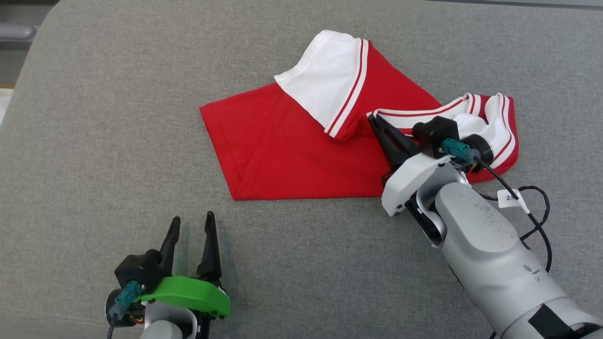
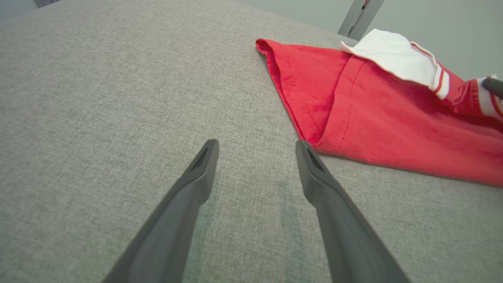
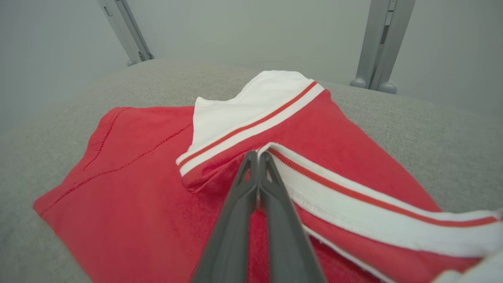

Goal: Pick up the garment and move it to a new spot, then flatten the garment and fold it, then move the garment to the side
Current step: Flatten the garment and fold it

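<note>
The head view lays out the whole red garment [image 1: 292,150], crumpled right of centre on the grey padded surface [image 1: 94,141], with a white sleeve flipped over on its far side. The right wrist view adds close detail: the right gripper [image 3: 257,154] has its fingers pressed together, nipping the cloth where the striped band [image 3: 353,204] ends, and two metal posts [image 3: 383,43] stand beyond the far edge. The left wrist view shows the left gripper [image 2: 257,144] spread wide over bare surface, one fingertip near the garment's near hem corner. Left of the garment and nearer than it, the surface lies open, and its rounded far-left corner shows in the head view.
</note>
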